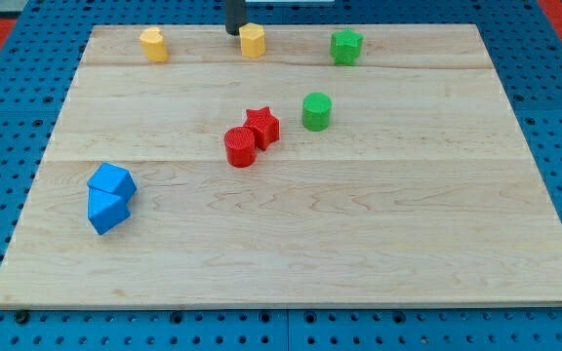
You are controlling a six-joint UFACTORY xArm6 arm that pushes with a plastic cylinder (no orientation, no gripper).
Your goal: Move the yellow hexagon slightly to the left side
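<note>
Where legible writing might be: my tip (pixel 232 32) beside yellow hexagon (pixel 253 41).

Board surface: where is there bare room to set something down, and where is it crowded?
Bare: the wide strip along the view's bottom edge of the board, right of the two touching blue blocks, and the view's right side below the green star. Crowded: the centre, with red cylinder, red star and green cylinder; and the top edge, where my tip sits beside the yellow hexagon, near the yellow heart.
</note>
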